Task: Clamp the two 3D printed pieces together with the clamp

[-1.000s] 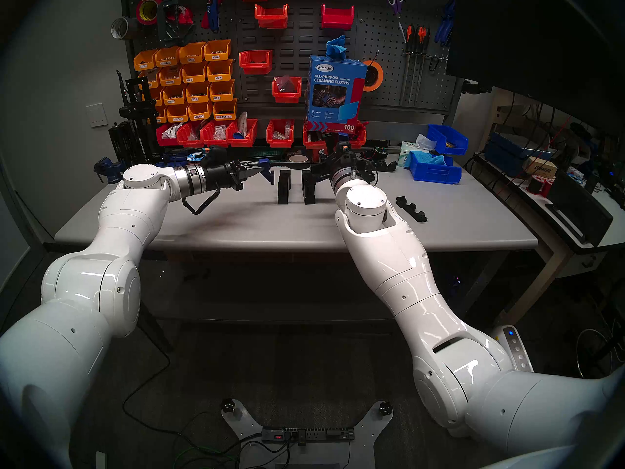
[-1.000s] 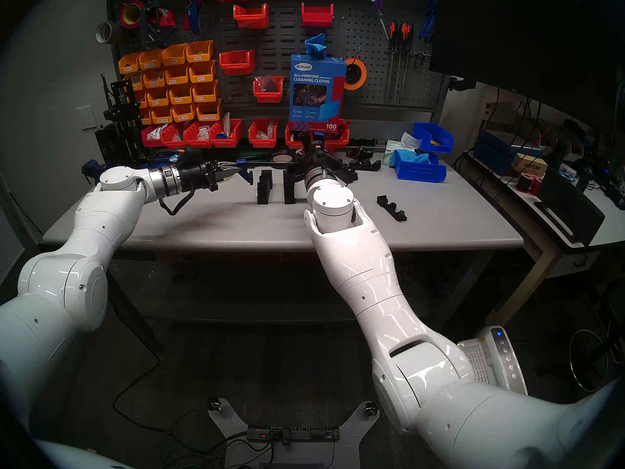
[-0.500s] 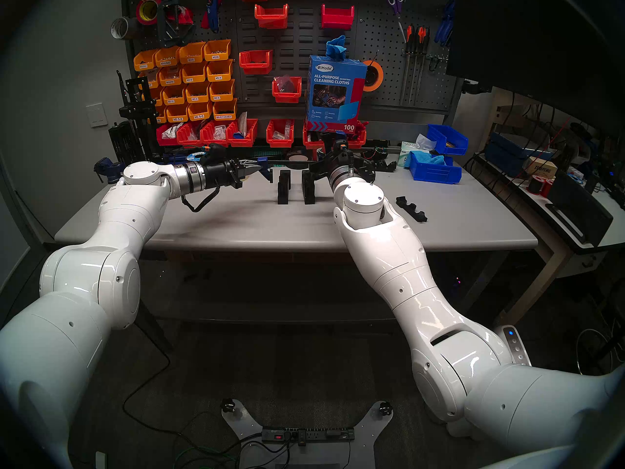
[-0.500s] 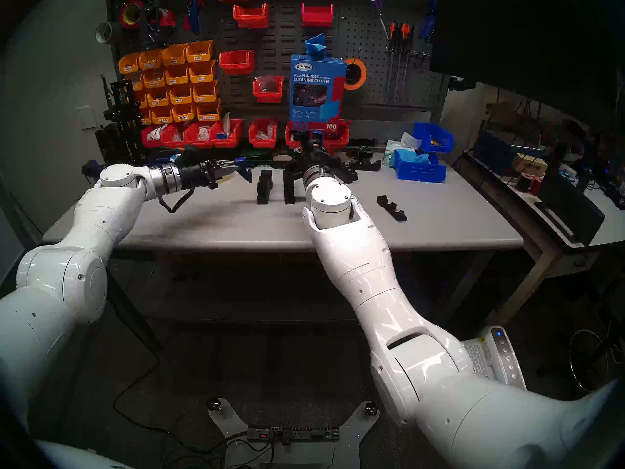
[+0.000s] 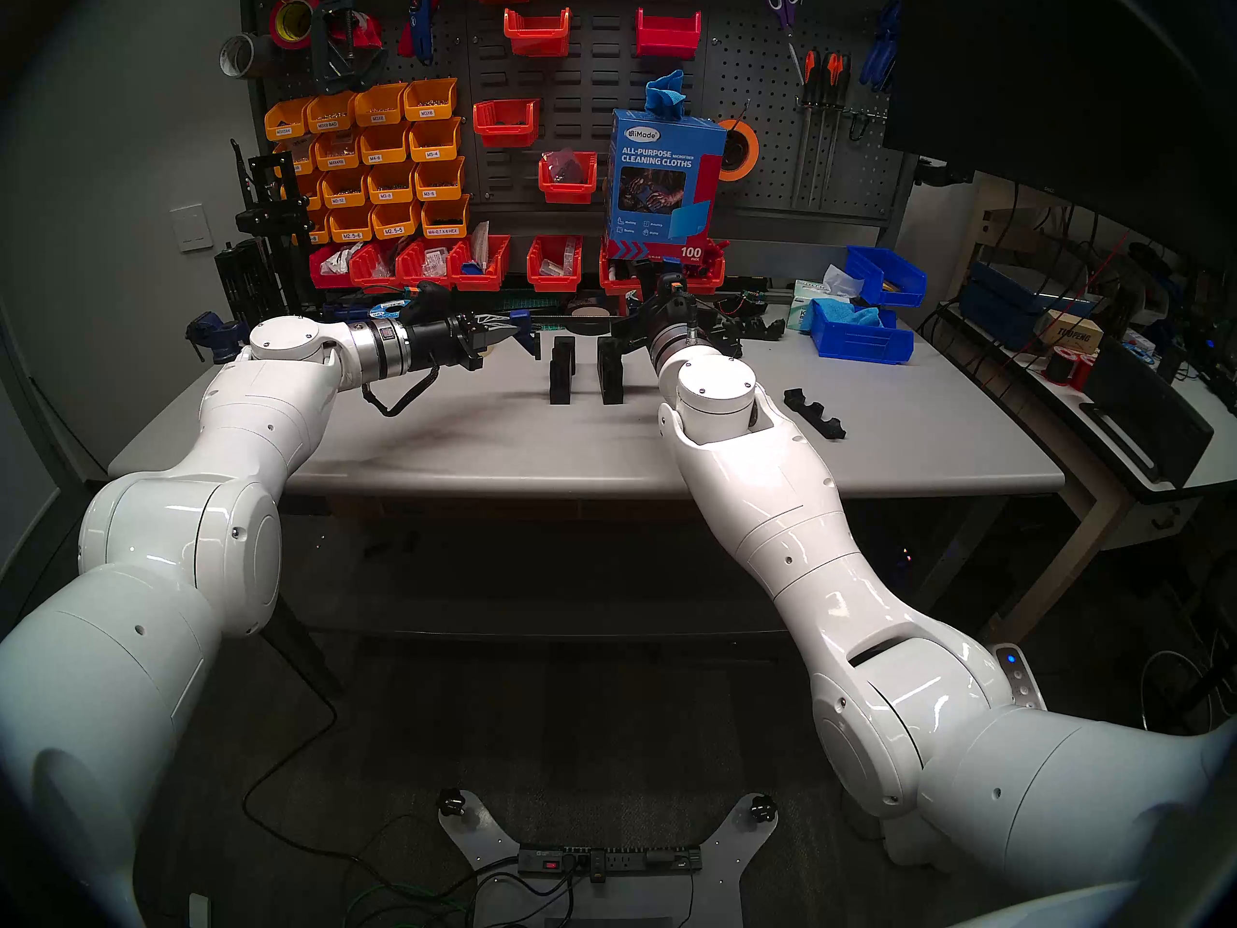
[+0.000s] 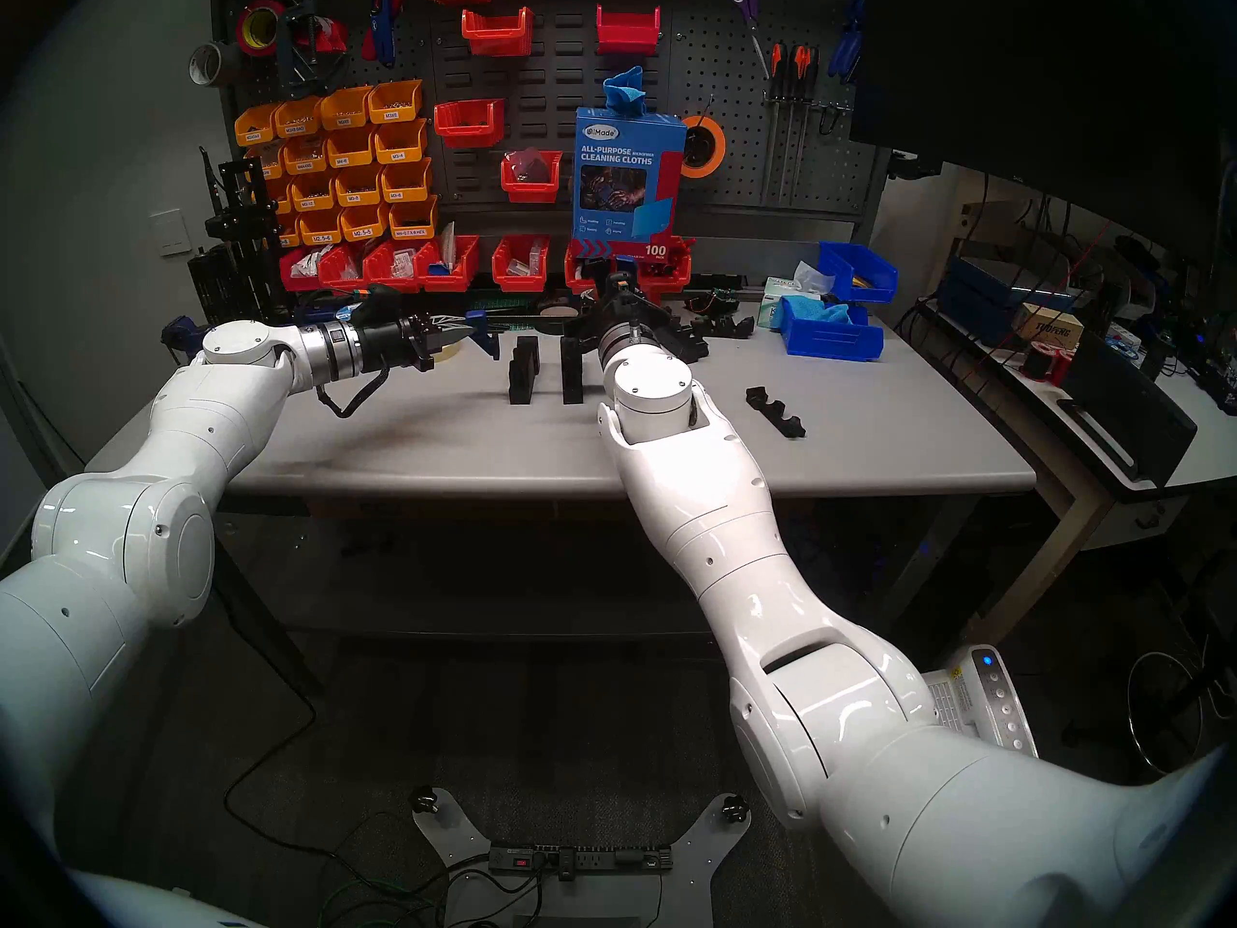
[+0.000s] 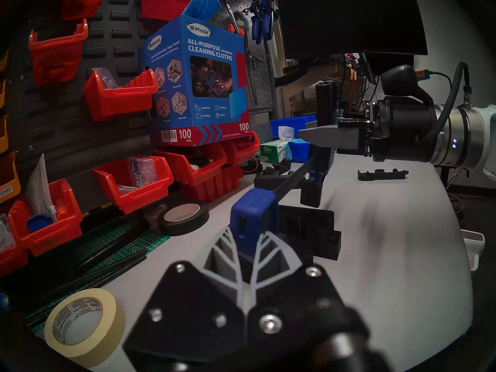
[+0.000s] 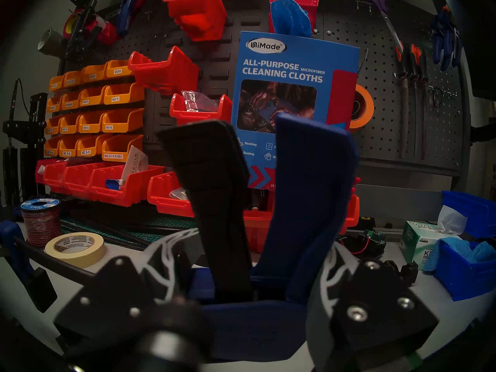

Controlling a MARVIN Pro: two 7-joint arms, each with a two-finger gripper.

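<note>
Two black 3D printed pieces (image 5: 562, 371) (image 5: 610, 371) stand upright on the grey table (image 5: 468, 451), side by side with a gap between them. Just behind them hangs the blue clamp (image 7: 252, 215), its black bar (image 7: 294, 176) running left to right. My left gripper (image 7: 245, 237) is shut on the clamp's blue end jaw (image 5: 525, 329). My right gripper (image 8: 247, 261) is shut around the clamp's handle, with the black trigger (image 8: 214, 189) and blue grip (image 8: 308, 197) sticking up between its fingers. In the head views my right wrist hides that handle.
A notched black strip (image 5: 814, 412) lies to the right of my right arm. Blue bins (image 5: 860, 337) stand at the back right. A masking tape roll (image 7: 83, 323), a black tape roll (image 7: 183, 218), red bins (image 5: 482, 264) and a cloth box (image 5: 663, 183) line the back edge.
Both arms have shifted slightly away from me, carrying the clamp with them. The two pieces have not moved.
</note>
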